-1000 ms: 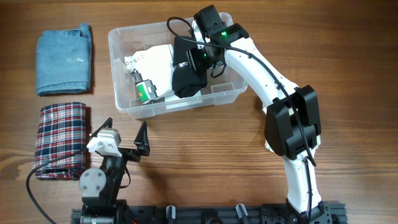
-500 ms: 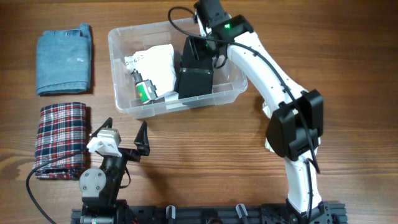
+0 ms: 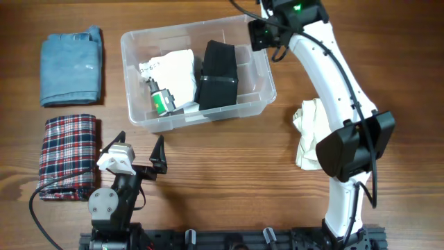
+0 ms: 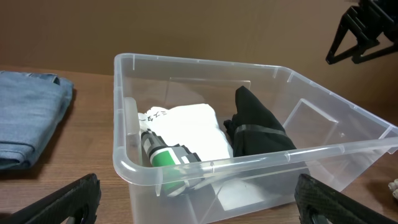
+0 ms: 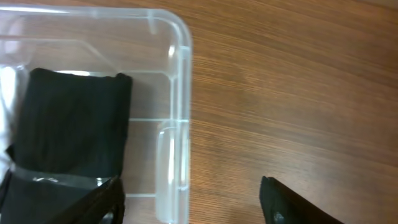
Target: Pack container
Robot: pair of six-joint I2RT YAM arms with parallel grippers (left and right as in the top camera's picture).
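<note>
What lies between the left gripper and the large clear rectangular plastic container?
Only bare wooden table. In the overhead view, nothing sits between the left gripper and the container.

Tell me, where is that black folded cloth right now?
In the overhead view, the black folded cloth lies inside the clear container, in its right half, beside a white bundle.

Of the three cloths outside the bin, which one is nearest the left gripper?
The red plaid cloth, right beside the left gripper. The blue denim one lies farther off, and the crumpled cream cloth is across by the right arm.
</note>
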